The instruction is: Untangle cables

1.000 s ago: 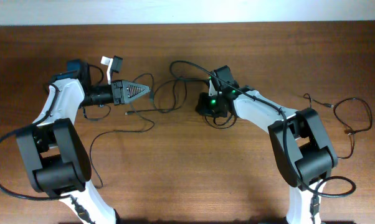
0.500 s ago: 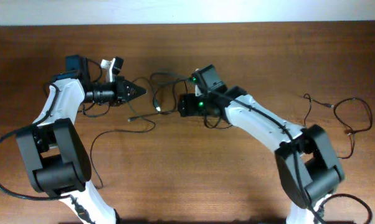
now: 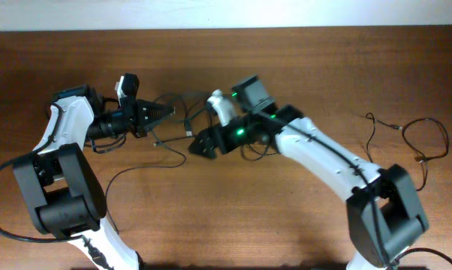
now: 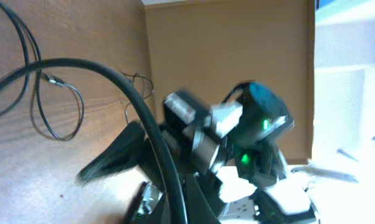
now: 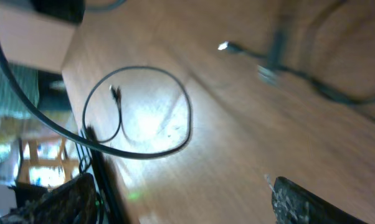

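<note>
Thin black cables [image 3: 182, 112] lie knotted in loose loops on the wooden table [image 3: 233, 217] between the two arms. My left gripper [image 3: 164, 111] points right and is shut, and one black cable [image 4: 113, 74] arcs from the table down between its fingers [image 4: 175, 208]. My right gripper [image 3: 199, 146] hangs just right of the knot, pointing left. Its jaws stand wide open [image 5: 187, 202] over the cables with nothing between them. A cable loop [image 5: 141, 112] with a small plug tip lies ahead of it.
Another thin cable [image 3: 420, 139] lies in loops near the right edge. A long strand [image 3: 140, 159] trails across the table toward the left arm's base. The right arm [image 4: 237, 143] fills the middle of the left wrist view.
My right gripper has opened wide and swung left and toward the front, past the knot. My left gripper has stayed almost in place, still shut.
</note>
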{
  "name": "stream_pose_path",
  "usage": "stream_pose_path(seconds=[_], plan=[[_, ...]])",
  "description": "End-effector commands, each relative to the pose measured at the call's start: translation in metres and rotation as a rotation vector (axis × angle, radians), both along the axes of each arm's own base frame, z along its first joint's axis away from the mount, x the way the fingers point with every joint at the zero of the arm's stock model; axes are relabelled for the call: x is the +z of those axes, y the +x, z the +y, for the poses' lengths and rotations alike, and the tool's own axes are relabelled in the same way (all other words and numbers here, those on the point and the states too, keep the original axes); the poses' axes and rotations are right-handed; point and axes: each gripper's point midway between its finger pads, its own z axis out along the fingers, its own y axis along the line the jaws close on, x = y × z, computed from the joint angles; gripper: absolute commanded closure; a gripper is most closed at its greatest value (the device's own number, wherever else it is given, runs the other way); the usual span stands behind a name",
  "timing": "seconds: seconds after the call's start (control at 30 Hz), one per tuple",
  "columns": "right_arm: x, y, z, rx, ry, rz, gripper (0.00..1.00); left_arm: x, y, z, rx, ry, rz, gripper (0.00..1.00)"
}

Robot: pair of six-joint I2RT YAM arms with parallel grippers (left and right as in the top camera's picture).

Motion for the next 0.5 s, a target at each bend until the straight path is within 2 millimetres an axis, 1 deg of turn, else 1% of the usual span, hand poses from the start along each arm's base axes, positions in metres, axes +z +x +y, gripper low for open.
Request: stream_pose_path(seconds=[0.0, 0.03, 0.07, 0.1, 0.13, 0.17, 0.2, 0.23, 0.27, 0.33, 0.37, 0.4, 0.43, 0.47], plan=[[-0.021, -0.014, 0.031, 0.076, -0.018, -0.071, 0.10, 0.013, -0.001, 0.003, 0.023, -0.058, 0.098, 1.00], [-0.024, -0.018, 0.043, 0.094, -0.008, -0.089, 0.11, 0.014, -0.002, 0.002, 0.023, -0.062, 0.114, 1.00], [-0.030, -0.020, 0.053, 0.098, -0.016, -0.121, 0.17, 0.014, -0.003, 0.002, 0.023, -0.067, 0.132, 1.00], [-0.033, -0.020, 0.056, 0.091, -0.033, -0.144, 0.27, 0.015, -0.004, 0.002, 0.024, -0.070, 0.146, 1.00], [-0.036, -0.019, 0.058, 0.075, -0.064, -0.173, 0.40, 0.015, -0.005, 0.002, 0.024, -0.072, 0.152, 1.00], [-0.038, -0.019, 0.058, 0.067, -0.082, -0.184, 0.75, 0.015, -0.005, 0.002, 0.024, -0.071, 0.149, 1.00], [-0.039, -0.019, 0.057, 0.052, -0.087, -0.162, 0.96, 0.015, -0.005, 0.002, 0.023, -0.071, 0.148, 1.00], [-0.036, -0.018, 0.053, 0.028, -0.089, -0.139, 0.96, 0.014, -0.005, 0.002, 0.023, -0.069, 0.147, 1.00], [-0.026, -0.015, 0.048, 0.017, -0.080, -0.144, 0.96, 0.014, -0.003, 0.002, 0.022, -0.063, 0.127, 1.00], [-0.006, -0.015, 0.047, 0.013, -0.052, -0.175, 0.96, 0.013, -0.003, 0.002, 0.021, -0.057, 0.120, 1.00], [0.001, -0.017, 0.048, 0.017, -0.041, -0.181, 0.89, 0.013, -0.003, 0.002, 0.021, -0.058, 0.121, 1.00], [0.003, -0.021, 0.049, 0.031, -0.028, -0.170, 0.56, 0.013, -0.003, 0.002, 0.021, -0.058, 0.121, 1.00], [0.005, -0.026, 0.050, 0.052, -0.011, -0.150, 0.41, 0.013, -0.003, 0.002, 0.021, -0.058, 0.122, 1.00], [0.004, -0.028, 0.050, 0.058, -0.012, -0.141, 0.32, 0.013, -0.003, 0.002, 0.021, -0.060, 0.128, 1.00]])
